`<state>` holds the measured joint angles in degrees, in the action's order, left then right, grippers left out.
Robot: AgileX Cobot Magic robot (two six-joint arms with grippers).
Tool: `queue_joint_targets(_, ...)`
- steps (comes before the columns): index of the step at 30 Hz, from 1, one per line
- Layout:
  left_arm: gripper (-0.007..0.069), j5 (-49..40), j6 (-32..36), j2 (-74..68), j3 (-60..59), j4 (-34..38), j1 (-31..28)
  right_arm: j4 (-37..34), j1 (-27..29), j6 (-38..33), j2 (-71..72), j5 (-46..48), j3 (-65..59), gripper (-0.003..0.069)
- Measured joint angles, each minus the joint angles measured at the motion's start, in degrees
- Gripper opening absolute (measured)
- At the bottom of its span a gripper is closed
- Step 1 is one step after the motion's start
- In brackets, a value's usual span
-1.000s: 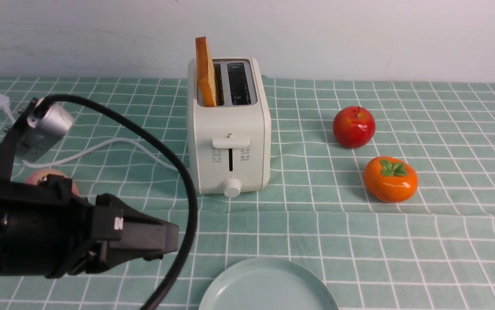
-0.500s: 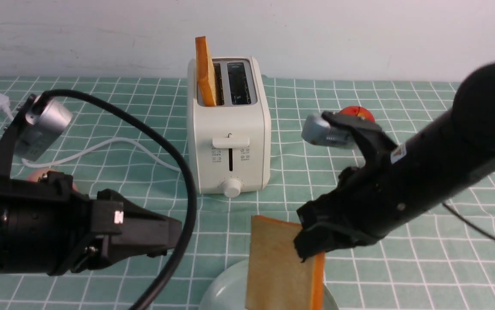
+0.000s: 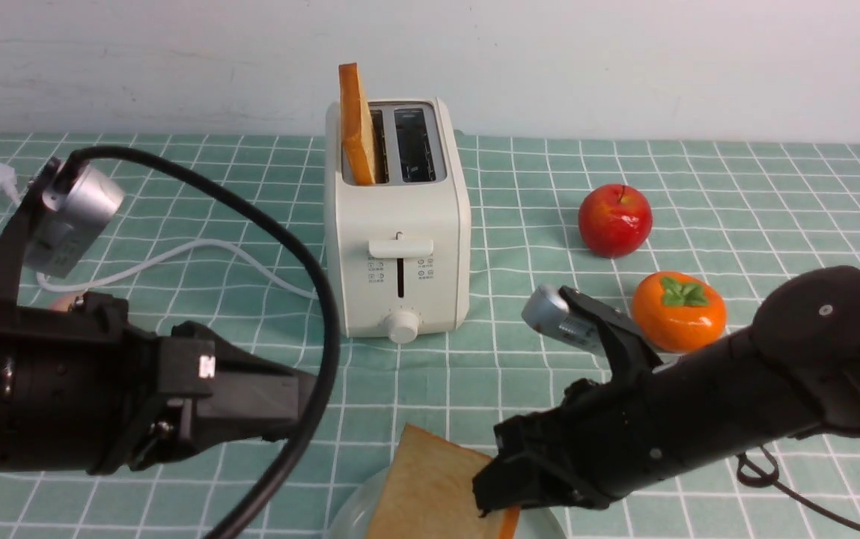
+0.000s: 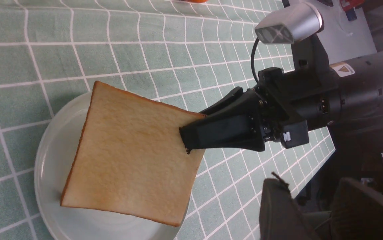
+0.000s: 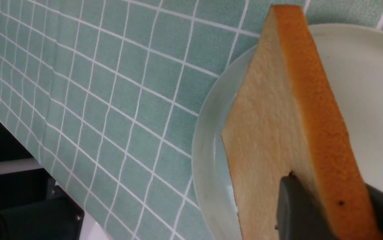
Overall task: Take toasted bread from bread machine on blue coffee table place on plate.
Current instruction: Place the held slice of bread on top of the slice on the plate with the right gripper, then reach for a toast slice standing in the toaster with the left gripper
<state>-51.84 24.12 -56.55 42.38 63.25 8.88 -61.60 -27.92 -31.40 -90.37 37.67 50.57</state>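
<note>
Step (judged): laying the first slice on the plate; release comes next.
Held slice (image 4: 128,156): tilted over the plate (image 4: 44,173). Its low edge seems to rest on the plate floor and its high corner is lifted.
Right claw (image 4: 193,133): closed on that high corner, one finger on each face.
Left claw (image 3: 295,410): fingers parted, nothing between them. It hovers above the bench (image 3: 774,187), just beside the plate on the robot's left.
Second slice (image 3: 358,123): upright in the left slot of the bread machine (image 3: 400,224), well apart from the plate.
Doing it well: lower the gripped corner until the slice lies nearly flat, then part the fingers. Letting go at this tilt risks a flop or a slide toward the rim.
Placement: the slice appears to reach the rim on the claw's side, though the viewing angle may exaggerate this. Bias it toward centre, leaving room for the second slice.
Withdrawal: back out along the finger line so neither pad drags the crust.
</note>
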Motion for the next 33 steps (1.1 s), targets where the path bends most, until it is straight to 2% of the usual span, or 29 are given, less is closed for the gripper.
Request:
queue_joint_targets(5,0.0237,3.07,2.08,0.0,0.0,2.63,0.0,5.67,4.76,-0.43,4.74,0.13,0.0,0.0403)
queue_joint_targets(8,0.0239,8.01,4.14,-0.2,1.73,2.32,0.0,8.67,8.18,-0.51,8.88,0.29,0.13,0.0498)
queue_joint_targets(12,0.0257,13.81,2.32,-2.87,9.94,-1.55,0.0,13.2,11.29,-0.46,16.15,2.33,2.57,0.0589)
queue_joint_targets(17,0.0314,14.64,-7.15,-12.57,27.51,-14.05,0.0,17.43,11.45,2.2,24.9,6.94,7.16,0.0589)
queue_joint_targets(21,0.0381,13.71,-16.23,-21.19,36.48,-23.71,0.42,19.47,11.45,4.43,29.58,9.07,7.62,0.0573)
queue_joint_targets(24,0.0419,10.73,-20.92,-27.06,42.21,-28.66,1.67,22.15,11.45,5.13,31.46,10.6,7.62,0.057)
queue_joint_targets(27,0.0479,5.02,-27.09,-35.95,52.91,-36.82,5.24,26.51,10.95,6.32,33.19,12.02,7.62,0.057)
queue_joint_targets(30,0.0511,2.15,-34.51,-42.25,60.54,-44.91,7.83,29.79,9.89,8.41,33.71,12.74,7.62,0.057)
queue_joint_targets(32,0.0538,0.79,-46.46,-50.26,68.88,-57.59,10.33,34.64,7.8,11.72,33.78,12.96,7.62,0.057)
queue_joint_targets(33,0.054,1.07,-49.54,-52.54,70.37,-60.77,10.64,35.76,7.09,12.64,33.78,13.03,7.62,0.057)
